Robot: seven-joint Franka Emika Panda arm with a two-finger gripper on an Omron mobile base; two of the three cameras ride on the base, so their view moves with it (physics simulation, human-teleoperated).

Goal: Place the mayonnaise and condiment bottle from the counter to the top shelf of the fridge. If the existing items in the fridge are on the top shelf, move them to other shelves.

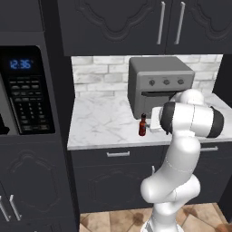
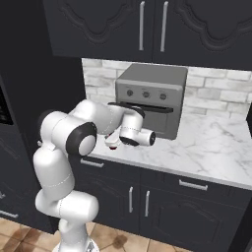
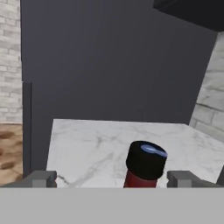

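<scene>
Condiment bottle [image 1: 142, 125], slim dark red with black cap, stands upright near the front edge of the white-grey marble counter [image 1: 104, 122], bare marble beside it; gripper [image 3: 112, 178] jaws wide apart, just short of its cap.

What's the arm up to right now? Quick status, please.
End effector open, fingers just short of the condiment bottle, not gripping. Bottle upright on the counter before the toaster oven. Nothing blocking.

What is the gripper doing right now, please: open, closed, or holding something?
Gripper: open, jaws wide, just short of the condiment bottle, not yet closed on it.
</scene>
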